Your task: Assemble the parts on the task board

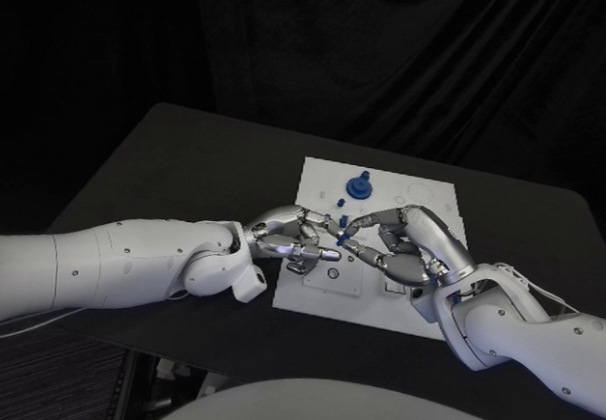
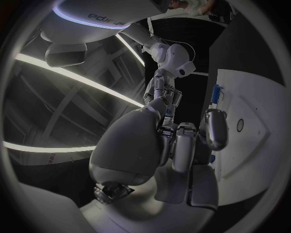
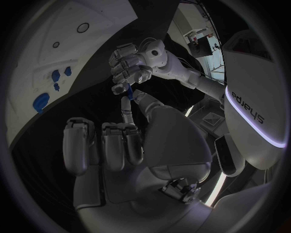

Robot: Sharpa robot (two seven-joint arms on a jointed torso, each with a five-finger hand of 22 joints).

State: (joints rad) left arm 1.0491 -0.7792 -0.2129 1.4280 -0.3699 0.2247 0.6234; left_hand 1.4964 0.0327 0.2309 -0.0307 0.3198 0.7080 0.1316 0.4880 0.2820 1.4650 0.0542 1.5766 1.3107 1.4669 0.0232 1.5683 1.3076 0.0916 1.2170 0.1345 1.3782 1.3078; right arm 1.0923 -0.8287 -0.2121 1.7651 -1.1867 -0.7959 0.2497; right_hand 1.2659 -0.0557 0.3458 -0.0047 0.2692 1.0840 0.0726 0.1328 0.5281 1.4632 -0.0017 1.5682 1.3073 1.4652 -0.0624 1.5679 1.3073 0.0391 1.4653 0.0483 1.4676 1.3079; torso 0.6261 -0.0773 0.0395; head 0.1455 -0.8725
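Black cloth hangs behind your black counter (image 1: 180,163), and the white task board (image 1: 388,192) lies at its middle, reaching toward the far edge. You have both hands meeting over the board's near half. Your left hand (image 1: 294,240) comes in from the left edge with its fingers curled in, and your right hand (image 1: 401,246) faces it from the right, fingers likewise bent. Between their fingertips sits a small blue part (image 1: 343,234); the right wrist view shows that blue part (image 3: 121,89) gripped in the right hand's fingers, with a left fingertip just beside it. You cannot tell whether the left hand is actually touching the piece. Toward the board's far edge a round blue part (image 1: 359,186) stands upright, and a few smaller blue pieces (image 1: 343,205) lie just nearer than it
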